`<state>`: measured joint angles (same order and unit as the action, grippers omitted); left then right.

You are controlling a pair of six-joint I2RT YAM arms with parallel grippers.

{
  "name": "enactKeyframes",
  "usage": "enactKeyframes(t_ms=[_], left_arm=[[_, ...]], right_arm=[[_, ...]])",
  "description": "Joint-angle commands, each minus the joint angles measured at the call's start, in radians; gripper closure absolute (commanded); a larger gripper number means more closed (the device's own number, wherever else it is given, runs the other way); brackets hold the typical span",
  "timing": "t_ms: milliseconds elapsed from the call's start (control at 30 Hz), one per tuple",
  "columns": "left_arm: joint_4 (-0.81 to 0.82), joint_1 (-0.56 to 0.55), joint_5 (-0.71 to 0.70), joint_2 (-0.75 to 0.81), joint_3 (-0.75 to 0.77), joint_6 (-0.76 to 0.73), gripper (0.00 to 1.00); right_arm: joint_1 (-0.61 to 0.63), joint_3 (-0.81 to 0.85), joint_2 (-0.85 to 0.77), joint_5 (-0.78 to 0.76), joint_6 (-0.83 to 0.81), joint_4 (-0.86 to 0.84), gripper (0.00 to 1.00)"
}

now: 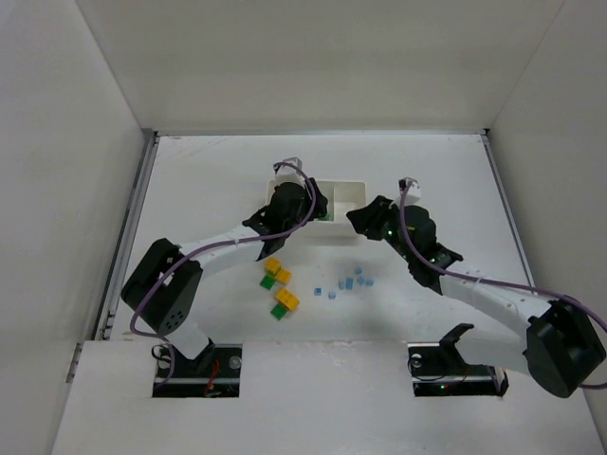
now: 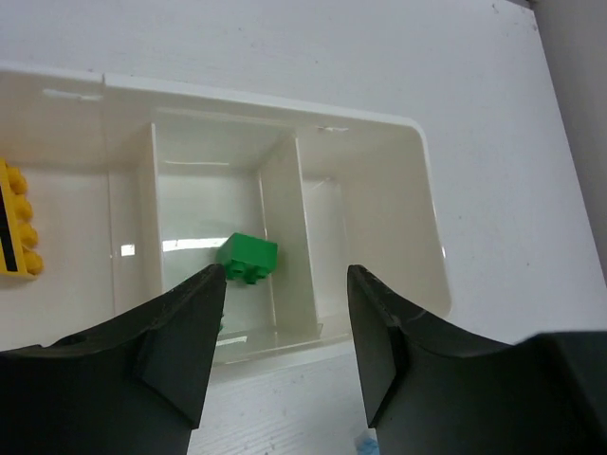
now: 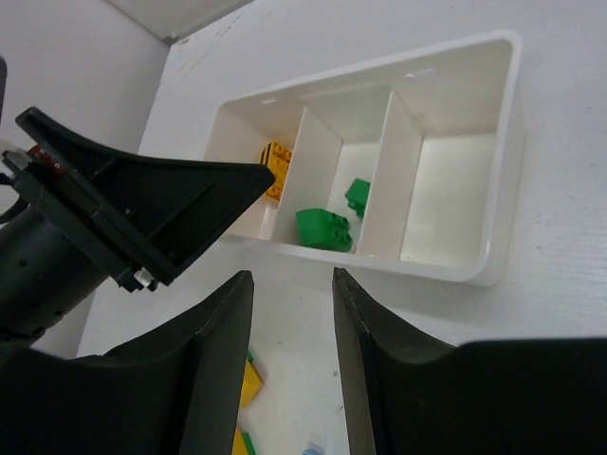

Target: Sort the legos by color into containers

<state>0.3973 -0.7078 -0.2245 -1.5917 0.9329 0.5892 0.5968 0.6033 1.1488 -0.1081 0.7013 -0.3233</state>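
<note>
Left gripper (image 2: 285,275): fingers apart, nothing between them, hanging over the middle compartment of the tray (image 3: 446,204). Right gripper (image 3: 292,277): fingers narrowly apart, holding nothing, just beside the tray's right end.

Tray contents as I read them: one yellow brick (image 3: 276,167) in the left compartment, two green bricks (image 3: 322,229) in the middle one.

On the table (image 1: 218,180), nearer the arm bases: loose bricks (image 1: 275,272), yellow and green, clustered together. Blue bits (image 1: 349,282) lie scattered just to their right.
</note>
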Motion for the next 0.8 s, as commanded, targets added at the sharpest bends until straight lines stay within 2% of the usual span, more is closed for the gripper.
enactKeyframes(t_ms=[0,67,133,233,333,433,533,767], left_arm=[[-0.008,0.008,-0.026,0.055,0.027,-0.034,0.48],[-0.008,0.021,-0.026,0.091,0.003,-0.034,0.48],[-0.005,0.037,-0.026,0.143,-0.037,-0.026,0.49],[-0.011,0.064,-0.029,0.241,-0.117,-0.017,0.50],[-0.037,0.098,-0.032,0.363,-0.215,0.004,0.50],[-0.096,0.133,-0.033,0.485,-0.299,0.040,0.50],[-0.169,0.170,-0.033,0.582,-0.365,0.081,0.50],[-0.276,0.271,-0.026,0.671,-0.463,0.144,0.50]], right_arm=[[0.047,0.006,0.011,-0.007,-0.042,-0.037,0.56],[0.080,0.021,0.040,-0.004,-0.065,-0.037,0.61],[0.132,0.044,0.077,0.008,-0.101,-0.036,0.71],[0.214,0.084,0.135,0.019,-0.154,-0.028,0.74],[0.292,0.124,0.199,0.038,-0.213,-0.020,0.64],[0.369,0.171,0.271,0.048,-0.267,-0.013,0.40],[0.419,0.225,0.336,0.056,-0.302,0.009,0.25],[0.468,0.366,0.489,0.033,-0.371,0.090,0.21]])
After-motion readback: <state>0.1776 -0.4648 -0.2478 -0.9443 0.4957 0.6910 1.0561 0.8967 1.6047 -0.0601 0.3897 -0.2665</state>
